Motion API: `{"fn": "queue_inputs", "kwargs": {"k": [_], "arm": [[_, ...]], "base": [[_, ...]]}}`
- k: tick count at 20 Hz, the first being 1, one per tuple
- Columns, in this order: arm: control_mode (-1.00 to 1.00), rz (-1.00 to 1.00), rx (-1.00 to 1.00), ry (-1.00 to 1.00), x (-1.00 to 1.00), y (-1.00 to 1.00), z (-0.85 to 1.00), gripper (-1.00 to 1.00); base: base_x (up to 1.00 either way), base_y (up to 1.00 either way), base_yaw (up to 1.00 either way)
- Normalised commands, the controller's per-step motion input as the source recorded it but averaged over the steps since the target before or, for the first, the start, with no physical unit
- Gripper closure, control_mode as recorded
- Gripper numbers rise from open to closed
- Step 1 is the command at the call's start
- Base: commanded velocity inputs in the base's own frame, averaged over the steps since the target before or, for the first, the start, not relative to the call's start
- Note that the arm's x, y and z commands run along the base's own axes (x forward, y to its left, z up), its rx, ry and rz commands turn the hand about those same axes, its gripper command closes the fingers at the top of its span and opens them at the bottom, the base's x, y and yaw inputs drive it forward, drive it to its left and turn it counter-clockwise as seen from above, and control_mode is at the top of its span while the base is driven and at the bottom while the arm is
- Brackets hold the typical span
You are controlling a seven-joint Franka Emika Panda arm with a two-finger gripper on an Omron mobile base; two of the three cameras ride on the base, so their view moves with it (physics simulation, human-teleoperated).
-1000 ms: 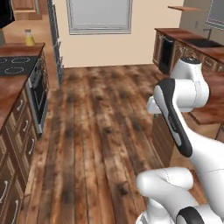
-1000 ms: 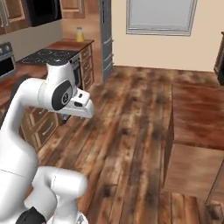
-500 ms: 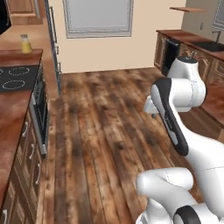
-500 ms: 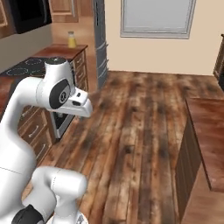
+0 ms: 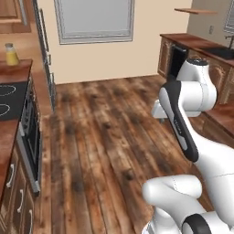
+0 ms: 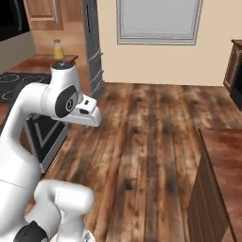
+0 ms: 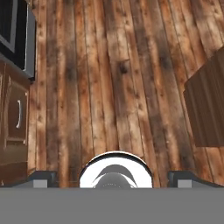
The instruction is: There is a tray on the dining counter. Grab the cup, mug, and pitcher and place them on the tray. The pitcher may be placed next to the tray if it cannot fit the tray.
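Dark, knotty wood-plank floor (image 5: pixel 105 137), matt and worn, across the centre of the frame. Reddish-brown wood-grain countertop (image 6: pixel 224 156), smooth, lower right. Glossy black glass stovetop (image 5: pixel 9 98), left edge. Clear glass pitcher with yellow-orange body (image 5: pixel 11 54), upper left.

pitcher (image 5: pixel 11 54): small and far on the left counter; neck and glass detail too small to tell.
stovetop (image 5: pixel 9 100): cut off by the left edge in the left base view.
dining counter (image 6: pixel 222 160): cut off at the right and bottom edges in the right base view; only a corner seen.
gripper (image 7: pixel 113 178): only the two finger tips seen low in the hand view, far apart.
sink (image 5: pixel 224 52): cut off by the right edge.
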Motion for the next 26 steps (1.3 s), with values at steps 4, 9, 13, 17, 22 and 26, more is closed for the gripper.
{"fn": "queue_inputs", "kwargs": {"k": [4, 9, 13, 17, 22, 26], "arm": [[1.00, 0.00, 0.00, 0.00, 0.00, 0.00, 0.00, -1.00], [1.00, 0.00, 0.00, 0.00, 0.00, 0.00, 0.00, -1.00], [1.00, 0.00, 0.00, 0.00, 0.00, 0.00, 0.00, -1.00], [1.00, 0.00, 0.00, 0.00, 0.00, 0.00, 0.00, -1.00], [1.00, 0.00, 0.00, 0.00, 0.00, 0.00, 0.00, -1.00], [1.00, 0.00, 0.00, 0.00, 0.00, 0.00, 0.00, -1.00]], "base": [[1.00, 0.05, -0.04], [1.00, 0.00, -0.01], [1.00, 0.00, 0.00], [1.00, 0.00, 0.00], [1.00, 0.00, 0.00], [1.00, 0.00, 0.00]]}}
